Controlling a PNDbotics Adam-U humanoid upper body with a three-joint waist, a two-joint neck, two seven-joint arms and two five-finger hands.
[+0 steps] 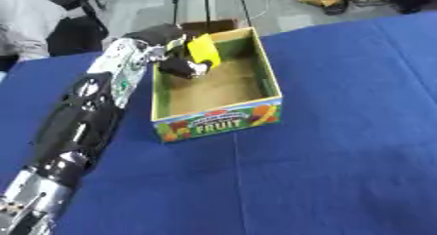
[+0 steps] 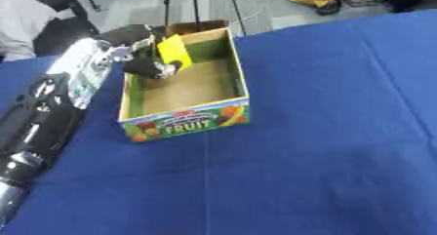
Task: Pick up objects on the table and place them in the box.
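Over the far-left corner of the box [image 1: 271, 85], roughly at 11 o'clock from the box's middle, the left hand [image 1: 175, 63] was reaching in from the left side with its fingers curled around a thick yellow block [image 1: 203, 48], maybe a sponge or a piece of foam, hard to say. The yellow thing stood mostly upright with its long axis running up and down, tilted a bit, and it sat just inside the box's walls, not yet down on the cardboard floor. So the drop spot was basically straight below the hand, at 6 o'clock from it if you go by the left eye view, and I'd guess all that was left was to lower a little and let go. The right hand didn't show in either view, so the left was obviously the one doing the job. The blue tablecloth [image 1: 341, 156] around the box looked bare.
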